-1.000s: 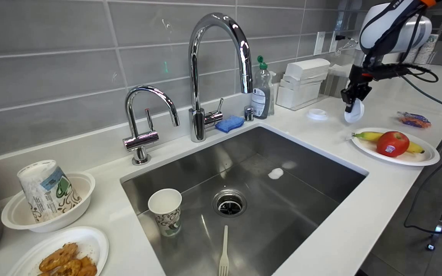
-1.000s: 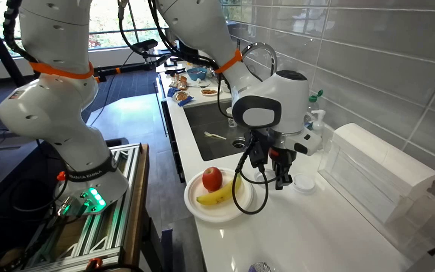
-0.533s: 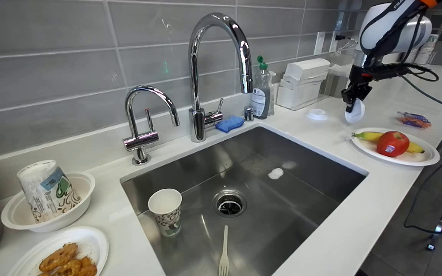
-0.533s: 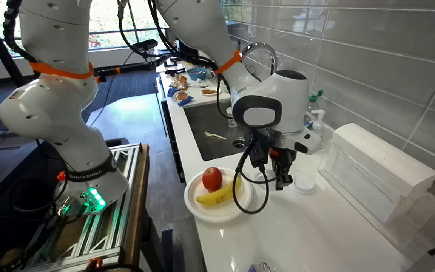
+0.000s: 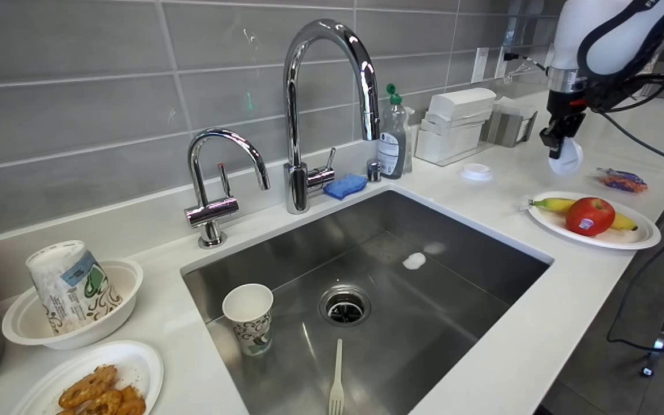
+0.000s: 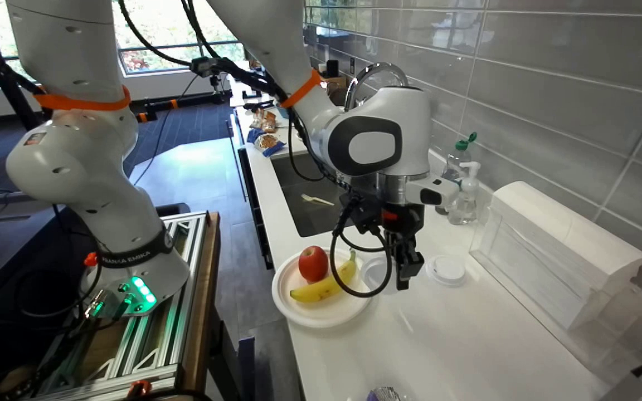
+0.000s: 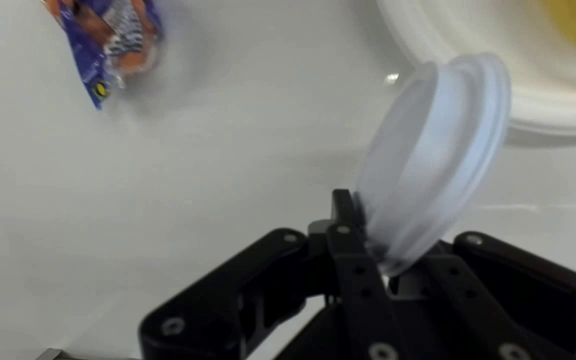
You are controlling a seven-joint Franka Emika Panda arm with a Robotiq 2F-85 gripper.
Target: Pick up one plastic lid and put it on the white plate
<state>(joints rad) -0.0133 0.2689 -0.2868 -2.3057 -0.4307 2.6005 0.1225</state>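
Above the white countertop, near the round white plate at the outer edge, a black gripper pinches a tilted, whitish round plastic lid.

Paper cup in sink, blue sponge

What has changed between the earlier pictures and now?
In an exterior view, the end effector moved rightward, away from the sink, carrying the plastic lid it already held; nothing was let go. The white plate, its apple and banana, and the other lid stayed put.
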